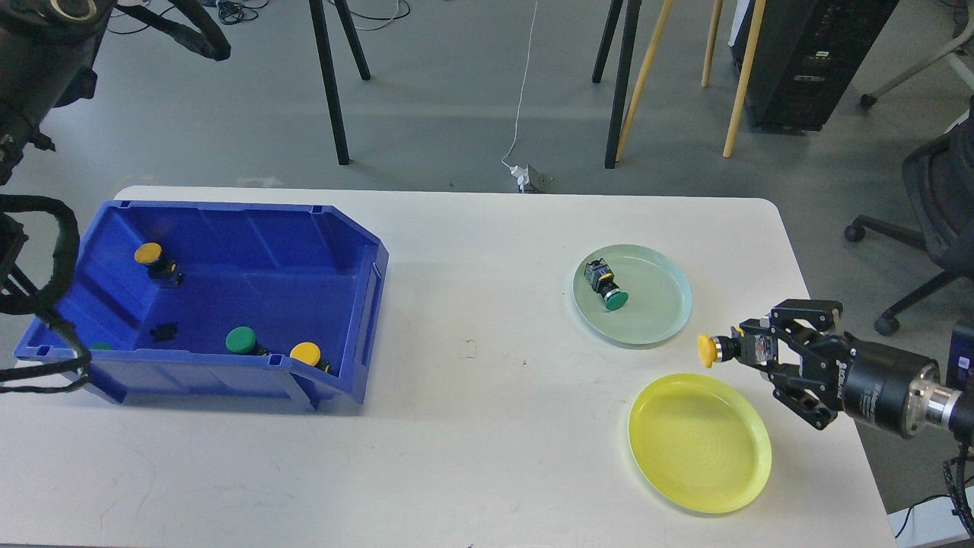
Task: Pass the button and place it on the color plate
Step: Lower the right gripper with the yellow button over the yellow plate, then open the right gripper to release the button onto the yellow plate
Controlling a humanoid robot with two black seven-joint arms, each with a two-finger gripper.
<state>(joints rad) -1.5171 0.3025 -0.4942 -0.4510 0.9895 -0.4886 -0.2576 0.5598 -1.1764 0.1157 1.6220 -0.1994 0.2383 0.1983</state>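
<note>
My right gripper [749, 352] comes in from the right edge and is shut on a yellow-capped button [709, 351], holding it in the air just above the far edge of the yellow plate [698, 443]. The pale green plate [654, 293] holds a green-capped button [605, 287]. The blue bin [335, 251] at the left holds two yellow buttons [306, 353] [149, 254] and two green ones [241, 339]. Only upper parts of my left arm [30, 53] show at the top left; its gripper is out of view.
A black cable loop [53, 251] of my left arm hangs over the bin's left end. Chair and stand legs [331, 84] are on the floor behind the table. The table's right edge lies close to the yellow plate.
</note>
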